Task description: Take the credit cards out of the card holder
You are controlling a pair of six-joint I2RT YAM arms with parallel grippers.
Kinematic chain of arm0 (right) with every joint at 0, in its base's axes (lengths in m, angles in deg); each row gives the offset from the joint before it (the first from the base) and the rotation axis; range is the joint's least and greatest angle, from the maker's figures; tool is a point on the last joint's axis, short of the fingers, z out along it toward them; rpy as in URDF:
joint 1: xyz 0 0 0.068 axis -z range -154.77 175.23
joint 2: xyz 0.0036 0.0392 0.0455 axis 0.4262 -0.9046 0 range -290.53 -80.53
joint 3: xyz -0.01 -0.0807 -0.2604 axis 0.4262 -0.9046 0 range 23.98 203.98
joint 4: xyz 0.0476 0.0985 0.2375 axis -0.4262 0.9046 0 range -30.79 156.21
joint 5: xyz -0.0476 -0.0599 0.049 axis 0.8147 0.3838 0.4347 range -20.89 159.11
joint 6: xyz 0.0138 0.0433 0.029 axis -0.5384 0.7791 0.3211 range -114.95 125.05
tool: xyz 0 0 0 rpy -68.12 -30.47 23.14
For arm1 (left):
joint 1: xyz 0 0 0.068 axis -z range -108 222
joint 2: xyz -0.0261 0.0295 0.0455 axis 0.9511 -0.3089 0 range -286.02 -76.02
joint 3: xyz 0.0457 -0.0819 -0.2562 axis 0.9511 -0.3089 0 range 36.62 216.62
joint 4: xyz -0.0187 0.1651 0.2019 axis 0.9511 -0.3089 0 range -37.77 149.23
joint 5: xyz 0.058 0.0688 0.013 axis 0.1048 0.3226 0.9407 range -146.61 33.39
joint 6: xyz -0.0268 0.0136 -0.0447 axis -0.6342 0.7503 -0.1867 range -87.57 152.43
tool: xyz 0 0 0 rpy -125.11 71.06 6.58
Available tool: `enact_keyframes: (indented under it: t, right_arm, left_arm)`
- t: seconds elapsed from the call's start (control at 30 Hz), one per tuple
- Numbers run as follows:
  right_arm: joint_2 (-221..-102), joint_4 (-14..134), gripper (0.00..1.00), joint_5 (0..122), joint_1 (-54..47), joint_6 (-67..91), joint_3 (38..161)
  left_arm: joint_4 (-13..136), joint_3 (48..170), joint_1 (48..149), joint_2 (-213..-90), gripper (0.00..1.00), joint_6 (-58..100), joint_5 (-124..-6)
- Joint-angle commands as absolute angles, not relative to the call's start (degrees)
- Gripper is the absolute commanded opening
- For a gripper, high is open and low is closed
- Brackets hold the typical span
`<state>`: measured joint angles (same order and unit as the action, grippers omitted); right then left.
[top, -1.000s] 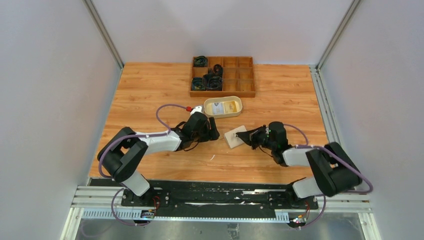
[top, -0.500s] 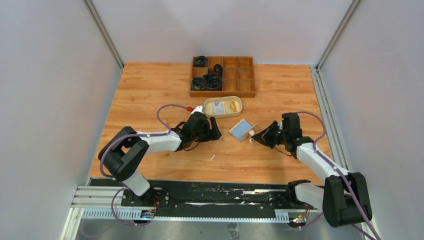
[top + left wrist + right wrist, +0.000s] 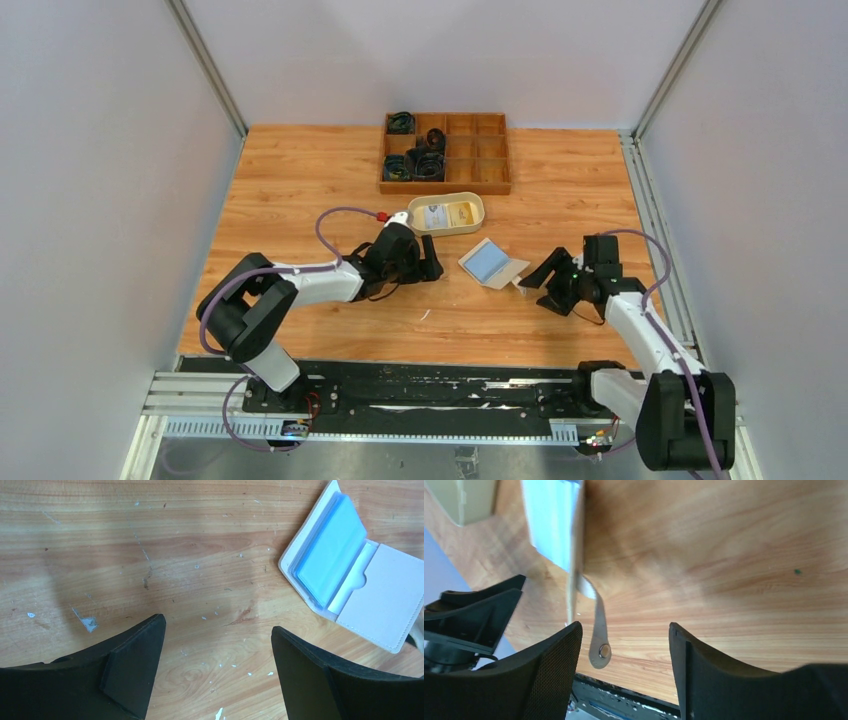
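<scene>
The card holder (image 3: 387,600) is beige, its credit cards (image 3: 330,560) pale blue. The bench (image 3: 150,545) shows orange-brown wood grain. The dish (image 3: 447,232) looks cream.

Bright, even light is given from above. Only soft shadows are cast on the wooden table (image 3: 300,180). The left wrist view is sharp. In the right wrist view, the card holder (image 3: 576,555) at upper left is blurred.

The orange-brown wooden counter (image 3: 150,545) looked smooth but scuffed, with a faint sheen. The flat beige-tan folding card holder (image 3: 387,597) seemed matt and leather-like, and its pale blue credit cards (image 3: 330,550) were smooth, slightly glossy plastic. The right tool (image 3: 624,627) was matt black, mesh-textured inside.
</scene>
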<state>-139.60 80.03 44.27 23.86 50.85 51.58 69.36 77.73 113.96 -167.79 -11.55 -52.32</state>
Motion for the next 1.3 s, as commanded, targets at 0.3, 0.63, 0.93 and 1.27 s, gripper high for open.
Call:
enact_keyframes:
  t: [0.3, 0.63, 0.93, 1.27]
  right_arm:
    - [-135.96, 67.88, 0.70, 49.88, 24.71, 52.57, 50.59]
    - [-147.15, 56.26, 0.67, 47.88, 24.43, 55.34, 50.52]
    - [-158.25, 44.46, 0.61, 44.75, 21.95, 58.97, 49.38]
    - [-166.14, 32.37, 0.00, 40.63, 21.37, 63.03, 49.28]
  left_arm:
    - [67.57, 82.24, 113.59, -170.45, 0.87, -8.00, -54.46]
    - [67.90, 82.74, 113.41, -171.35, 0.87, -7.92, -55.21]
    - [67.75, 83.08, 112.79, -170.20, 0.89, -7.09, -55.47]
    - [67.81, 81.94, 111.69, -167.42, 0.91, -5.46, -57.90]
